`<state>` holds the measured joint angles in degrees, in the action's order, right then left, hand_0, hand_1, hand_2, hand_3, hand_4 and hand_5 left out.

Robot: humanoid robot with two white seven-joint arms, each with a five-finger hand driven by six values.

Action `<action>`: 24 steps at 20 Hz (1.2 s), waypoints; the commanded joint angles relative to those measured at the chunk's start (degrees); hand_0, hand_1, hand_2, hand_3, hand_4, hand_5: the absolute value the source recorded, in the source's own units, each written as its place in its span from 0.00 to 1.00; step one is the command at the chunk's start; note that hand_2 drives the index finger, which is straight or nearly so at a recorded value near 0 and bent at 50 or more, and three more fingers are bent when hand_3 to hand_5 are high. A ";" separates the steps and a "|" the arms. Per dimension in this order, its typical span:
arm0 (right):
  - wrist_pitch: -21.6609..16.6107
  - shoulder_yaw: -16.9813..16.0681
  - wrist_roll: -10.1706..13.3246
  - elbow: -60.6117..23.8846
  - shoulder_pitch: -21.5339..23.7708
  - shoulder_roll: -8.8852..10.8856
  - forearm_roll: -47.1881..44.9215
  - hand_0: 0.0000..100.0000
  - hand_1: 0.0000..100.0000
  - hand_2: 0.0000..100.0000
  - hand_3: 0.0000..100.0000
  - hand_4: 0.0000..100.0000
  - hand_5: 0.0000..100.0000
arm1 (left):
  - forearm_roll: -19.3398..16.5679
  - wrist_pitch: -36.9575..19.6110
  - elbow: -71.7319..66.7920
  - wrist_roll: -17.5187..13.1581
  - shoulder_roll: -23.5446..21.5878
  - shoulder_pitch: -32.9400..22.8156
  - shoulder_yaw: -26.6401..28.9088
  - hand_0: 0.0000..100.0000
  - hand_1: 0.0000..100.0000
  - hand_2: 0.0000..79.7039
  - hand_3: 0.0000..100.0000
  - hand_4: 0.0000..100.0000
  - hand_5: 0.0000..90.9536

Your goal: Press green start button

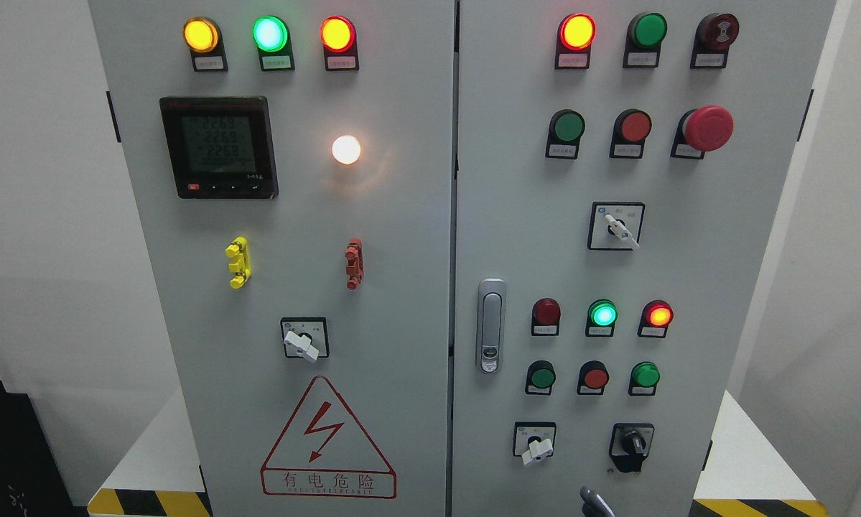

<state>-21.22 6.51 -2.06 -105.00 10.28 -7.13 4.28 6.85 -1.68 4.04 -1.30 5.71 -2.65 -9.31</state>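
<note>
At the bottom edge of the head view, right of the middle, a small grey metallic tip [594, 501] pokes into the frame in front of the right door. It may be part of a robot hand, but so little of it shows that neither the side it belongs to nor whether its fingers are apart or together can be told. It touches no button.

The grey electrical cabinet [401, 215] fills most of the view and has two doors. On the right door [724, 287], the upper row of push buttons holds a green button [567, 127], a red button [635, 126] just beside it, and a red mushroom-head stop button [708, 128] at the end. Above them sit a lit red-and-yellow lamp [577, 31], an unlit green lamp [648, 30] and a dark red buzzer [719, 31]. Lower down, a lit green lamp [603, 314] stands between two red ones, and below that row are two more green buttons [542, 376] [645, 375] with a red one between them. Rotary switches and a silver door latch [490, 325] are also on this door.

The left door [294, 287] carries three lit lamps, a digital meter [218, 147], a glowing white lamp [346, 149] and a red lightning warning triangle [327, 438].

The cabinet stands on a white platform [753, 452] edged with yellow-and-black hazard tape [150, 502], against plain white walls.
</note>
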 commanded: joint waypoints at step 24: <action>-6.73 -14.07 9.53 4.63 -14.15 -0.34 52.31 0.48 0.33 0.00 0.47 0.55 0.56 | 0.00 0.01 0.00 -0.01 0.00 0.02 0.00 0.12 0.56 0.00 0.00 0.00 0.00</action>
<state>-28.01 -4.16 6.72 -100.90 -1.10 -7.34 48.67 6.86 -1.68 4.04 -1.30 5.71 -2.64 -9.31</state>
